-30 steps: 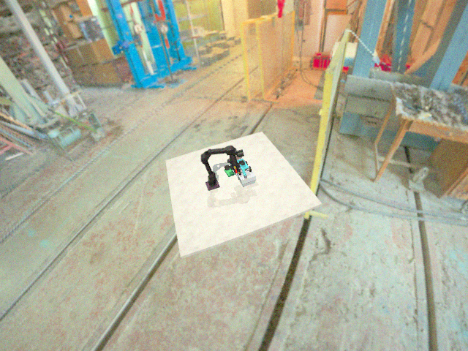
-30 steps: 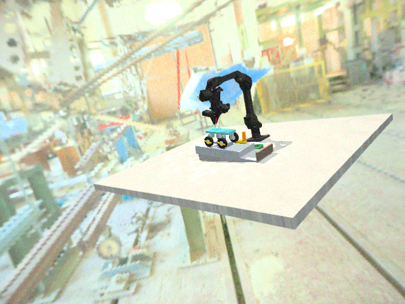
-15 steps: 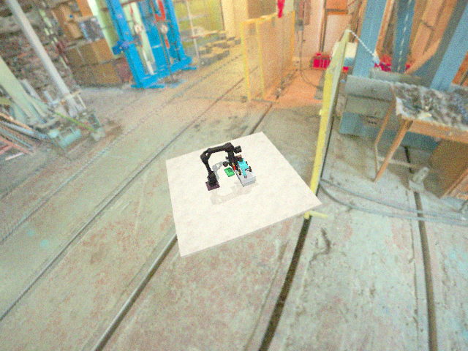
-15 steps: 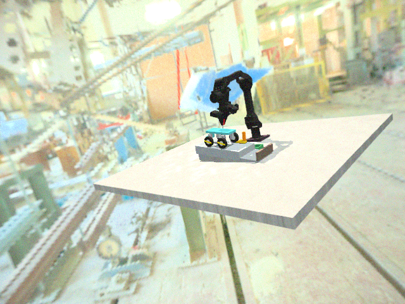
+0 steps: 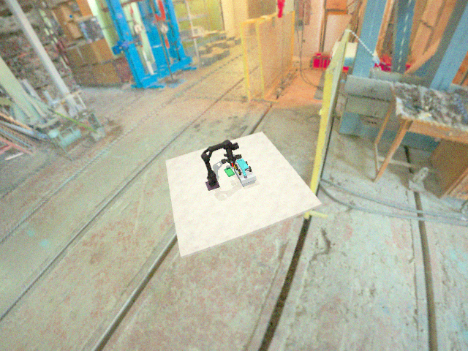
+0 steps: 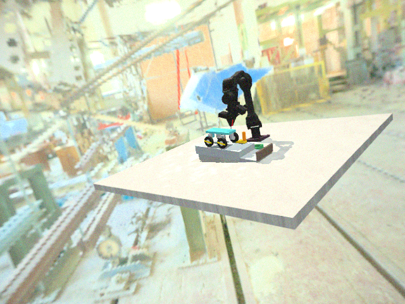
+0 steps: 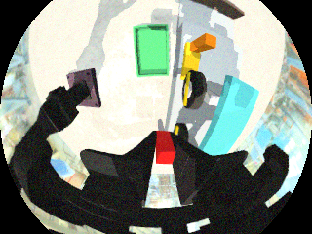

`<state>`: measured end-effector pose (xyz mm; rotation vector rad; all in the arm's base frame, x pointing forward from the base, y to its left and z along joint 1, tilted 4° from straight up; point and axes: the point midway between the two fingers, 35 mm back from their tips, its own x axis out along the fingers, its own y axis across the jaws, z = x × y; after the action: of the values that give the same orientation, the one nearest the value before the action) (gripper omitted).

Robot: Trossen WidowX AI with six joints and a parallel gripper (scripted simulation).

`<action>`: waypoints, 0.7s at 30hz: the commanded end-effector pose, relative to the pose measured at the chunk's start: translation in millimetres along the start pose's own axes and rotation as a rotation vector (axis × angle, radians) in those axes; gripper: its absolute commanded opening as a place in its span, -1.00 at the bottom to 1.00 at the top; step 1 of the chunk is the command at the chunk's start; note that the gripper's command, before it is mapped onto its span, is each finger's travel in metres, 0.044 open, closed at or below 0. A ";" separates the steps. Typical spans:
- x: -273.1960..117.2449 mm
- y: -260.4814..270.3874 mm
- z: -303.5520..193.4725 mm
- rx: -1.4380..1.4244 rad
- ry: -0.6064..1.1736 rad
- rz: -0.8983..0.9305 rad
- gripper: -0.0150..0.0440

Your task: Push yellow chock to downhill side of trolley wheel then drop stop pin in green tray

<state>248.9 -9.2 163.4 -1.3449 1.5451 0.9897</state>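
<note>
My gripper (image 7: 162, 134) (image 6: 231, 118) (image 5: 229, 160) is shut on the red-headed stop pin (image 7: 166, 146) (image 6: 231, 123) and holds it in the air beside the trolley, on the tray side. The trolley (image 6: 221, 131) (image 7: 229, 115) (image 5: 242, 164) has a cyan deck and black-and-yellow wheels and stands on the grey ramp (image 6: 225, 152) (image 5: 247, 181). The yellow chock with its orange handle (image 6: 243, 135) (image 7: 202, 45) sits against the downhill side of a wheel (image 7: 194, 89). The green tray (image 7: 151, 51) (image 6: 258, 145) (image 5: 229, 172) lies on the table beside the ramp, ahead and left of the gripper in the wrist view.
A dark brown bar (image 6: 264, 152) lies at the ramp's low end. The arm's purple base plate (image 7: 86, 86) (image 6: 258, 137) (image 5: 211, 185) stands behind the tray. All rests on a pale square table (image 6: 228, 192) (image 5: 234, 219).
</note>
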 end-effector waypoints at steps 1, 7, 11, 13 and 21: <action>-1.5 0.7 15.2 0.001 -0.002 0.005 -0.49; -4.3 1.4 40.0 0.001 -0.004 0.005 -0.49; -6.1 2.2 56.6 0.001 -0.006 0.005 -0.49; -7.0 2.6 64.9 0.001 -0.006 0.005 -0.49; -10.5 4.7 96.5 0.001 -0.009 0.006 -0.49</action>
<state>254.1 77.4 142.9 -1.3403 1.5389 0.9982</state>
